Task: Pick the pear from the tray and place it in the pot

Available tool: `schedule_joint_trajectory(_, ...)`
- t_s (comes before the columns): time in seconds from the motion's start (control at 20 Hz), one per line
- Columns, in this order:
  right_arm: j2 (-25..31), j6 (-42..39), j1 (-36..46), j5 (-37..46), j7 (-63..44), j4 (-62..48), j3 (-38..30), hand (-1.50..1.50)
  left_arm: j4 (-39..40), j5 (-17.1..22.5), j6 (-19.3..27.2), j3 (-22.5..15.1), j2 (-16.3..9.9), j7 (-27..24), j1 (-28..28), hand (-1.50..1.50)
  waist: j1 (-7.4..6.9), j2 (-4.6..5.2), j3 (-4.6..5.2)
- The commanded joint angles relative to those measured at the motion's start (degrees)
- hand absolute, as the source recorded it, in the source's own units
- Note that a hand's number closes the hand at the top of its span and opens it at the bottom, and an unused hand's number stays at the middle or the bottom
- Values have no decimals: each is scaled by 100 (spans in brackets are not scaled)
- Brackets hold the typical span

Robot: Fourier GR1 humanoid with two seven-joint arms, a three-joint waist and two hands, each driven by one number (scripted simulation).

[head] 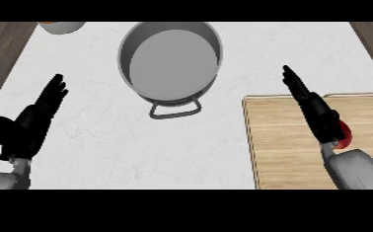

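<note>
Right now my right hand (pixel 315 108) hangs over the wooden tray (pixel 284 142) with fingers straight and released, and just beside its wrist a red thing (pixel 345 133), mostly hidden, lies on the tray; I cannot tell whether it is the pear. Up the white bench (pixel 94 127), the grey pot (pixel 169 60) stands with nothing in it, one handle toward me. My left hand (pixel 35 117) rests open at the left edge, and a small bowl (pixel 61 26) shows at the far corner.

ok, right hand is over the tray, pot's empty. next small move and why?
Probably lower the right hand and curl it round the red fruit that peeks out from under its wrist on the wooden tray. Its fingers are straight and hold nothing, and the pot is empty. The left hand rests open at the left edge.
</note>
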State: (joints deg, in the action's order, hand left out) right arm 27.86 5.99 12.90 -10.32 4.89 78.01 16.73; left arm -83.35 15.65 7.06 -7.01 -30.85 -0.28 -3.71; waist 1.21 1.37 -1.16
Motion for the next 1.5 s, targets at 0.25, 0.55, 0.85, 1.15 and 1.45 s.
schedule_joint_trajectory(0.25,707,-1217,-57,-2273,910,-1557,-2576,150,-486,249,779,557,428,180,-542,0,-17,-85,43)
schedule_joint_trajectory(0.55,1111,-1584,-215,-1543,2637,-3359,-2842,-150,-507,313,884,359,688,644,-922,0,-167,-46,60)
schedule_joint_trajectory(0.85,1765,-2968,361,-1187,3769,-4776,-2970,-150,-616,1,1066,145,920,720,-815,0,-241,-90,93)
schedule_joint_trajectory(1.15,2630,-4076,680,-570,2738,-4451,-2210,-150,-838,27,1061,224,842,956,-862,0,-263,-117,110)
schedule_joint_trajectory(1.45,3076,-4711,843,325,2519,-3998,-1352,-150,-937,38,1005,258,829,1022,-780,0,-267,-127,112)
